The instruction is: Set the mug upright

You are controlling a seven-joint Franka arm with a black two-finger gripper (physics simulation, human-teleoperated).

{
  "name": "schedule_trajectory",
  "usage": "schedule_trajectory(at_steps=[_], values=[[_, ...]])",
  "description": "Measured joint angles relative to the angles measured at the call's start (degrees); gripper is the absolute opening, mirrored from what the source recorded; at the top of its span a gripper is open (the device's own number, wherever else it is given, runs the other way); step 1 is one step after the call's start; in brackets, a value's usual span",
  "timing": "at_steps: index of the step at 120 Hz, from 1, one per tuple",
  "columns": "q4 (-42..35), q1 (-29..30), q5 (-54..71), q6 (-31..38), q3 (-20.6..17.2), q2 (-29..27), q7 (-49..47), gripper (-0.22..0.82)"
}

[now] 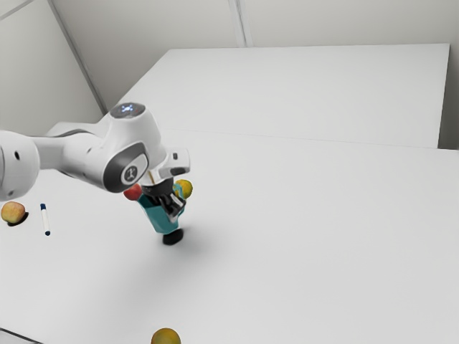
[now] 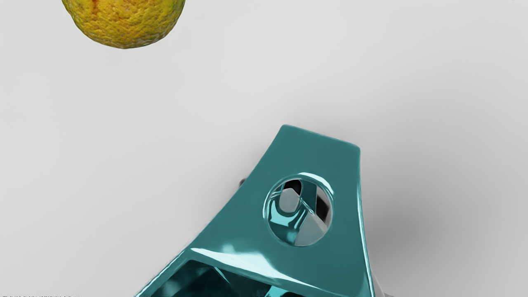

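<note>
In the exterior view, the teal mug (image 1: pixel 163 219) is at the black fingers (image 1: pixel 171 203), its body leaning, with its narrower end down toward the white bench (image 1: pixel 308 236). A dark patch (image 1: pixel 173 237) shows right by that lower end; I cannot tell whether the mug touches the bench. I also cannot tell whether the fingers are open, closed or gripping the mug. A yellow fruit (image 1: pixel 184 188) and a red fruit (image 1: pixel 132 192) show on either side of the hand. Toward the exterior view's left lie a marker (image 1: pixel 45 219) and, near it, an apple (image 1: pixel 13 212). Another fruit (image 1: pixel 166 337) is cut by the near edge.

In the wrist view, the mug's handle (image 2: pixel 317 152) is a broad teal piece with a round hole, through which pale grey and black parts show. The mouth (image 2: pixel 206 280) is partly seen. A mottled yellow-green fruit sits apart from the mug.
</note>
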Motion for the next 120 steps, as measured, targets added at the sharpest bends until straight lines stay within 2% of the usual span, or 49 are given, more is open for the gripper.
schedule_trajectory(at_steps=[107,120], values=[[-0.13,0.55,0.51,4.34,0.17,4.51,-8.24,-0.17],[-0.13,0.79,0.07,4.43,0.02,4.38,-8.46,-0.1]])
